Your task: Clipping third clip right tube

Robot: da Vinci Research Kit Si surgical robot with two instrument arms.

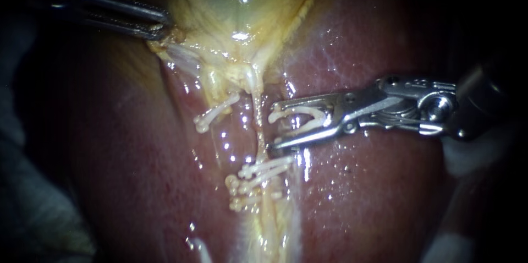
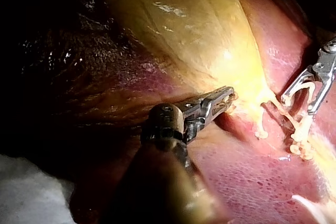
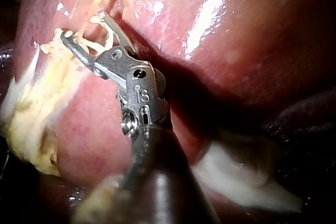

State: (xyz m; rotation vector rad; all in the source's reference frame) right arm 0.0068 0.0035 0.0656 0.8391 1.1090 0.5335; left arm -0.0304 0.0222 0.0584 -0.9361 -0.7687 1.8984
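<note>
My right instrument (image 1: 272,125) comes in from the right. Its jaws stand wide apart and carry a white clip (image 1: 300,120) that touches both of them. Their tips lie against the right tube (image 1: 257,131), a pale strand running down from the gallbladder (image 1: 242,4). Lower on that tube sits a cluster of white clips (image 1: 258,177). Another clip (image 1: 214,111) crosses the left tube. My left instrument (image 1: 159,29) is shut on the gallbladder's lower edge, at upper left. The right wrist view shows the same jaws (image 3: 84,27) holding the clip (image 3: 94,43).
Dark red, wet liver (image 1: 374,202) lies on both sides of the tubes. White gauze (image 1: 33,224) shows at the lower left edge. In the left wrist view my left instrument (image 2: 228,98) grips the yellow gallbladder (image 2: 184,24), with my right instrument (image 2: 315,82) beyond it.
</note>
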